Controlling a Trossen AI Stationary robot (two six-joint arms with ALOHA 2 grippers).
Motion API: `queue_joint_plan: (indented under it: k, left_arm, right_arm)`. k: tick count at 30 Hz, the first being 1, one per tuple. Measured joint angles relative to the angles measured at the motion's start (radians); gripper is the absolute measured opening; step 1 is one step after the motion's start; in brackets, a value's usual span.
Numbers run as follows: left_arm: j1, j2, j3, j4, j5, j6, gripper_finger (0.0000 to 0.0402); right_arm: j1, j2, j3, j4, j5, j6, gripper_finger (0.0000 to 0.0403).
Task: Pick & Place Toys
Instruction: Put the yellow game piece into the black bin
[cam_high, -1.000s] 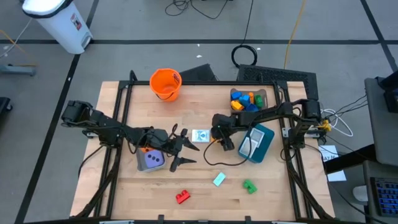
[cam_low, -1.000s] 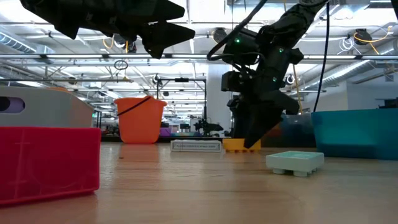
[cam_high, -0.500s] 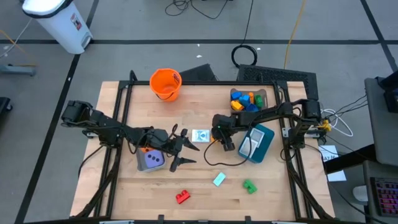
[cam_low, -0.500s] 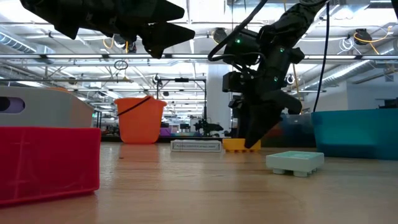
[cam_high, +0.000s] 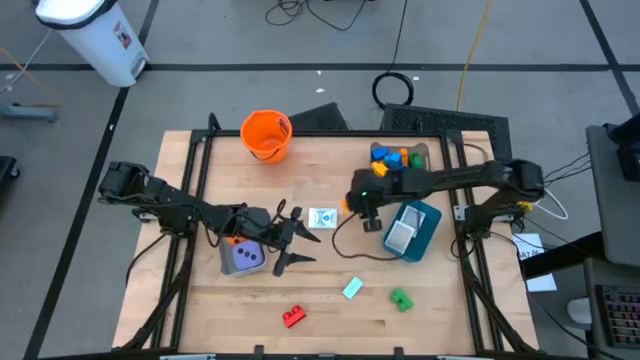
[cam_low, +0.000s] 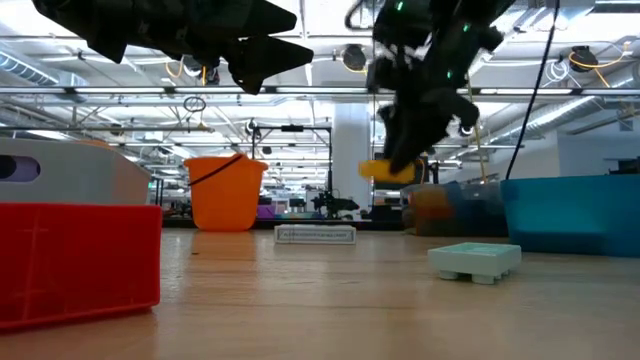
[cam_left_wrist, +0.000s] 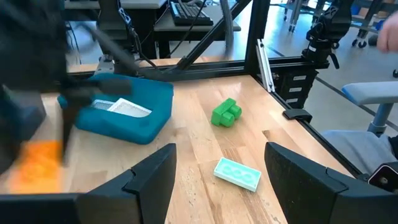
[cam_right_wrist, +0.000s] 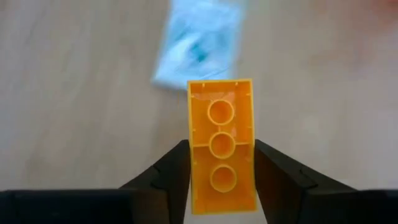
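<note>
My right gripper (cam_right_wrist: 221, 180) is shut on an orange block (cam_right_wrist: 221, 149) and holds it above the table's middle (cam_high: 362, 208), just right of a white picture card (cam_high: 322, 218). In the low view the block (cam_low: 385, 170) hangs well above the wood. My left gripper (cam_left_wrist: 224, 186) hovers open with nothing between its fingers, left of the card (cam_high: 292, 240), beside a grey bin (cam_high: 228, 262) with a purple die (cam_high: 247, 257). A mint block (cam_high: 352, 289), a green block (cam_high: 401, 299) and a red block (cam_high: 293, 317) lie flat on the table toward the near edge. My right gripper pinches the orange block's two long sides (cam_right_wrist: 194, 163) between its two fingers, toward the end of the block nearer the wrist. The fingers slant down from the table's right and lie along those sides. The block's hollow underside faces the wrist camera, and it is lifted clear of the table.
A teal bin (cam_high: 425, 232) holding a white card sits just right of my right gripper. A clear bin (cam_high: 420, 152) of coloured blocks stands behind it. An orange bucket (cam_high: 266, 134) is at the far edge. A black frame (cam_high: 200, 150) rims the table.
My right gripper has risen and gone a little toward the table's far side with the orange block. The block stood on the table by the card a second ago and now hangs clear of it.
</note>
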Motion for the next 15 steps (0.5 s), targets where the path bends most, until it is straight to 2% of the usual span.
queue_joint_plan:
  k: [4, 8, 15]
  left_arm:
    - [0.001, 0.000, 0.000, -0.002, 0.000, -0.001, 0.0253]
    - [0.001, 0.000, 0.000, -0.002, 0.000, -0.005, 0.0253]
    - [0.000, 0.000, 0.000, -0.002, 0.000, -0.013, 0.0253]
  right_arm:
    - [-0.010, -0.127, 0.017, -0.108, 0.144, -0.002, 0.0139]
    - [-0.065, -0.253, 0.019, -0.208, 0.240, 0.031, 0.0140]
    - [-0.228, -0.377, 0.006, -0.365, 0.264, 0.128, 0.0139]
